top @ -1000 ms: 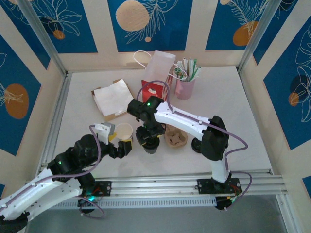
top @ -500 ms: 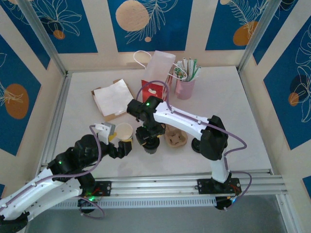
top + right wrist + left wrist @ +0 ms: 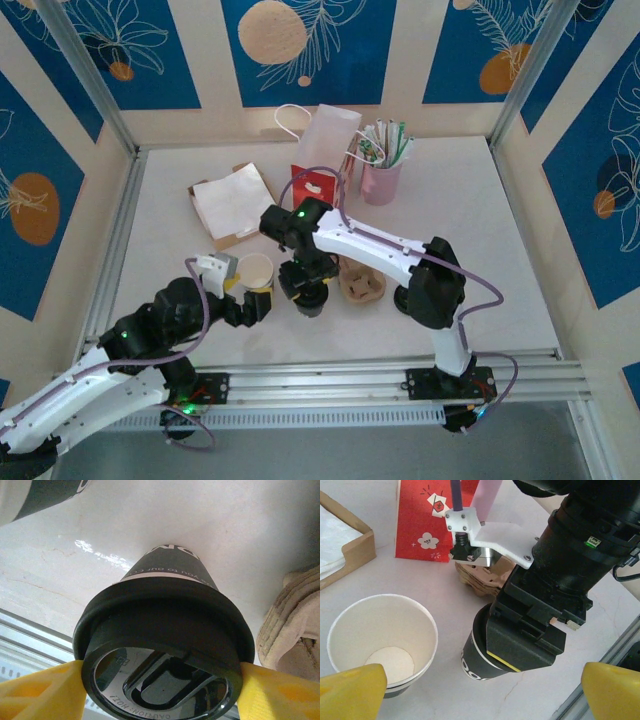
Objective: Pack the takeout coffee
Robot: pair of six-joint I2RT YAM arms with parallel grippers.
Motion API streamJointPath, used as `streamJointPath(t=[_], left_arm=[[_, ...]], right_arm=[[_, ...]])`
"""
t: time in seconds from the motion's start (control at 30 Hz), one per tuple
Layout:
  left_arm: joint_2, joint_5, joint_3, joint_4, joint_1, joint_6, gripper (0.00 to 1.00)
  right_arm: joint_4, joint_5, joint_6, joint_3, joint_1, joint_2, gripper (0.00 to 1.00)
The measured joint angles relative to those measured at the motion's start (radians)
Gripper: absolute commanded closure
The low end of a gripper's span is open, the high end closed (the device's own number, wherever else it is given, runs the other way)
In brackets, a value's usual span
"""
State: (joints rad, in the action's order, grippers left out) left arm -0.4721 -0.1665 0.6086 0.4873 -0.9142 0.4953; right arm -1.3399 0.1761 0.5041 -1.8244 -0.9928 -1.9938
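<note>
The cup [image 3: 382, 640] is standing upright on the table [image 3: 480, 220], just ahead of your left jaws.
Those jaws are gaping wide; your right jaws are pinching the lidded dark cup [image 3: 160, 630] beside it.

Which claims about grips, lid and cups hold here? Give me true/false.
1. The right gripper clamps the black lid sitting on a dark cup. True.
2. The left gripper is shut on the open paper cup. False: its jaws stand wide open, the cup unclamped.
3. The open paper cup wears a lid. False: it is lidless, its inside visible.
4. A pulp cup carrier lies beside the dark cup. True.
5. Wrapped straws stand in a pink cup. True.
</note>
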Motion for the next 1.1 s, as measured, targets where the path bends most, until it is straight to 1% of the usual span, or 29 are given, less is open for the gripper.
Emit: streamJointPath(t=[0.43,0.57,0.67,0.83,1.1], left_arm=[[0.02,0.0,-0.002,0.001,0.0,0.0,0.0],[0.02,0.0,-0.002,0.001,0.0,0.0,0.0],[0.022,0.0,-0.002,0.001,0.0,0.0,0.0],[0.04,0.0,-0.003,0.001,0.0,0.0,0.0],[0.041,0.0,-0.012,0.001,0.0,0.0,0.0]], right_arm=[[-0.002,0.0,-0.008,-0.002,-0.002,-0.013,0.28],[0.0,0.0,-0.049,-0.002,-0.006,-0.013,0.28],[0.001,0.005,-0.101,-0.002,-0.014,-0.013,0.26],[0.005,0.024,-0.171,0.005,-0.031,-0.01,0.18],[0.0,0.018,-0.201,-0.002,-0.036,-0.007,0.15]])
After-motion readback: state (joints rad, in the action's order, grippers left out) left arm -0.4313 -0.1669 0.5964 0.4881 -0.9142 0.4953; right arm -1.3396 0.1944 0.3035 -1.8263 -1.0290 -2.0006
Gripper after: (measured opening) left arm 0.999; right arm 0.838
